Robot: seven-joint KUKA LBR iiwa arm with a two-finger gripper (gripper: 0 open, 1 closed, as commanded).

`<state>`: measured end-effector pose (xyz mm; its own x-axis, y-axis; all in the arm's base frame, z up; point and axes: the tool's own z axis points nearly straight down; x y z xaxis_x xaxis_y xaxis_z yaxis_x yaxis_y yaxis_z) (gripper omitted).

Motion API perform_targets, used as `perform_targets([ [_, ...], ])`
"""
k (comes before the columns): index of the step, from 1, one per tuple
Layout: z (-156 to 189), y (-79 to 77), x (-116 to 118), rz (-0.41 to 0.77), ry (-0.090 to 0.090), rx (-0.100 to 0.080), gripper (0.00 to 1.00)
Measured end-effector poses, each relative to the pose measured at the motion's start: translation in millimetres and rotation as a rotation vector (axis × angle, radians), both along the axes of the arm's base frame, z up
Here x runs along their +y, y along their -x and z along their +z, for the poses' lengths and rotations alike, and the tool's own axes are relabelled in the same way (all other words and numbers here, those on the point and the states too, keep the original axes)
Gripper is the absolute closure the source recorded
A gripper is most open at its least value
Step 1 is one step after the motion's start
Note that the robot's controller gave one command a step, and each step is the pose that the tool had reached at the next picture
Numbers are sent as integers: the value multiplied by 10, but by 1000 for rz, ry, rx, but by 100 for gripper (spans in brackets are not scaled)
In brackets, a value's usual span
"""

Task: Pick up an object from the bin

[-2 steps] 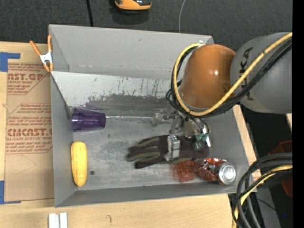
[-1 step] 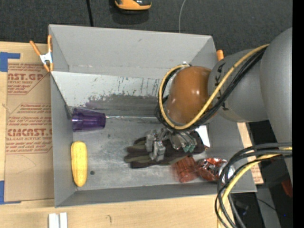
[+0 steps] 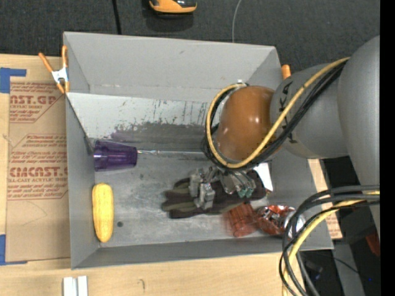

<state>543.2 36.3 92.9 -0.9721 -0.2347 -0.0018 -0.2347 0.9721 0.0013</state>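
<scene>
camera view: just the one angle, looking down into the grey bin (image 3: 166, 60), arm coming in from the right

gripper (image 3: 207, 191): down low near the bin floor, front-middle, tucked under the arm's orange cover (image 3: 244, 125)

gripper state: honestly can't tell if it's apart or together, the metal bits blur into what's under them

thing under it: a dark glove (image 3: 179, 203), brownish-black, lying flat on the floor toward the front wall

key relation: the glove sits right below the gripper and sticks out from it toward the view's left. Its long axis runs roughly left-right along the front wall, so I'd guess a pinch across the short way is the easy one

contact: looks like it's touching or just above the glove, can't call it held

neighbours: a crumpled red thing (image 3: 242, 219) just beside the glove on the right, close enough to get snagged imo

further off: purple cup (image 3: 114, 156) on its side at the left, yellow corn cob (image 3: 102, 212) in the front-left corner, both well apart from the gripper

task status: nothing lifted yet by the look of it
</scene>
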Motion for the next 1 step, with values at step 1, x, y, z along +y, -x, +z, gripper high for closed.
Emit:
perform_targets([
  [1,-30,-47,59,47,3,0,100],
])
